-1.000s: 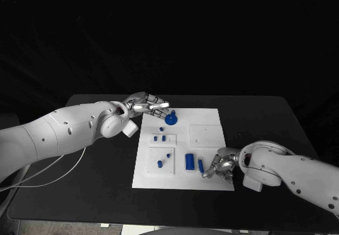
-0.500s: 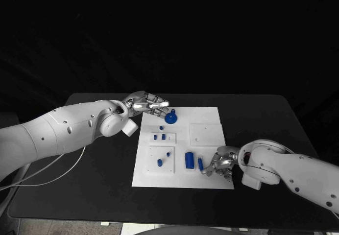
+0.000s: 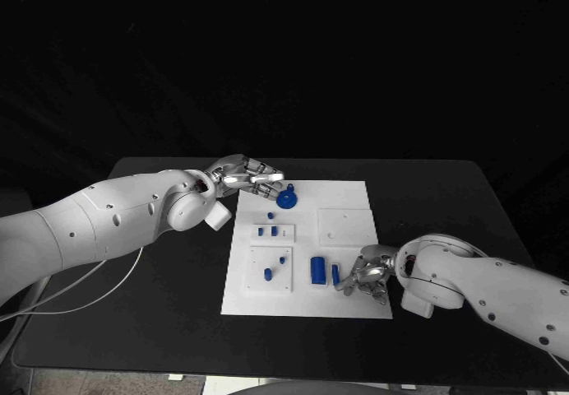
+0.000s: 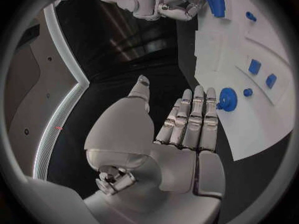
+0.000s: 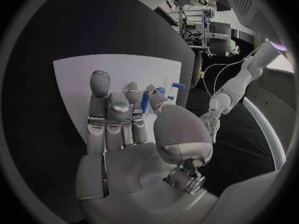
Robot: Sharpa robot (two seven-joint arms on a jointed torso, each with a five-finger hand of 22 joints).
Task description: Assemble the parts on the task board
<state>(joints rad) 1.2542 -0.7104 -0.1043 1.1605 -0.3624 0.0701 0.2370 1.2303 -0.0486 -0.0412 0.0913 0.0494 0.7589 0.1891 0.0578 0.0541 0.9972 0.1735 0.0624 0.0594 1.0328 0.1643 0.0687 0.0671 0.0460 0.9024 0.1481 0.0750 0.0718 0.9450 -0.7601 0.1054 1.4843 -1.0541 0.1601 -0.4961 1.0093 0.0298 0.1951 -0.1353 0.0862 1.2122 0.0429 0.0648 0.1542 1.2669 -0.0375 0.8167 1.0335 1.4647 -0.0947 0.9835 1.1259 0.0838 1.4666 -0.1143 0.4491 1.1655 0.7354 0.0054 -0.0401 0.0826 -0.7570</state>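
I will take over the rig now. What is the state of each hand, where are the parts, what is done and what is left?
Left hand: open, holds nothing, at the far left corner of the white task board, beside the round blue part with a knob.
Right hand: at the board's near right side, fingers at the slim blue bar; whether it grips cannot be told.
The blue cylinder lies beside the bar; small blue pieces sit in the left column.
Done: cannot be judged. Left: place the loose bar and cylinder.
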